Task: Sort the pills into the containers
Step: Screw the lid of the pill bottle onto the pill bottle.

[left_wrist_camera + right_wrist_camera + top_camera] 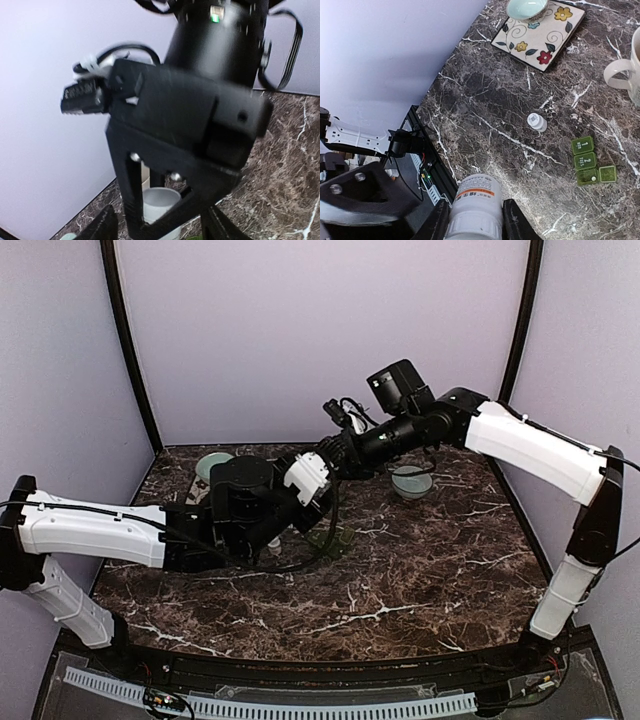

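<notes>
1. The pill bottle (475,197), white with an orange stripe on its label, is up in the air above the dark marble table (495,100), not resting on it.
2. The right claw (472,222) pinches that bottle, with 1 black finger pressed against each side.
3. Seen from the left wrist, the pale bottle (160,202) sits low in the frame of the right claw, which fills most of that view.
4. The left claw (161,234) is spread wide with nothing between its fingers (106,227). It sits close to the right claw, and the 2 arms meet over the middle of the table.
5. A small white cap (537,121) lies on the marble, well apart from the bottle.
6. Near the cap lies a green pill box (590,160). The 2 lids marked 1 and 2 are down, and 1 white pill (593,178) sits in a lower compartment.
7. Toward the back, a pale bowl (526,7) rests on a corner of a square flowered tile (542,35).
8. A white mug (626,70) stands at the edge of the right wrist view, near the pill box.
</notes>
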You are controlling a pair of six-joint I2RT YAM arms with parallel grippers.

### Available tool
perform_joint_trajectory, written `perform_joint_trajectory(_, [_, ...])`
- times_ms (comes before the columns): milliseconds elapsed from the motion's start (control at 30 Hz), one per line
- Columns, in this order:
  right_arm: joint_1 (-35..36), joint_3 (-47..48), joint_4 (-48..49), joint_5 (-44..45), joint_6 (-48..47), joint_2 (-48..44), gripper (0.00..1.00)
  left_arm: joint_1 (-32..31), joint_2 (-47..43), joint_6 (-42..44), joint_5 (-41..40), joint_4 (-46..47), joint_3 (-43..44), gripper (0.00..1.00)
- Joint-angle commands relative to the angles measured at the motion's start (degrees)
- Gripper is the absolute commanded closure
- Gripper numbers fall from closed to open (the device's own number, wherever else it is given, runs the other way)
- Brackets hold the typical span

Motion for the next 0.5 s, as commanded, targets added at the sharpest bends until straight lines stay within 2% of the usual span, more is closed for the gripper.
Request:
perform_joint_trajectory(0, [0.75, -1.45, 1.01, 3.28, -0.30, 0.36, 0.99, -1.26, -5.15, -2.69, 2.46, 1.68, 1.30, 0.39])
perform_joint_trajectory(100, [0.58, -1.84, 1.61, 4.60, -0.18, -0.16, 0.99, -1.26, -6.39, -4.20, 2.00, -0.98, 0.58, 0.35])
perform_joint_trajectory(300, [-0.86, -1.63, 2.87, 8.38, 0.43, -0.21, 0.99, -1.26, -10.46, -8.67, 1.32, -6.52, -2.31, 0.33])
perform_joint_trajectory(467, [-2.76, -2.42, 1.95, 15.52, -0.78, 0.49, 0.99, -1.26, -14.29, -12.62, -1.00, -10.50, -5.46, 0.33])
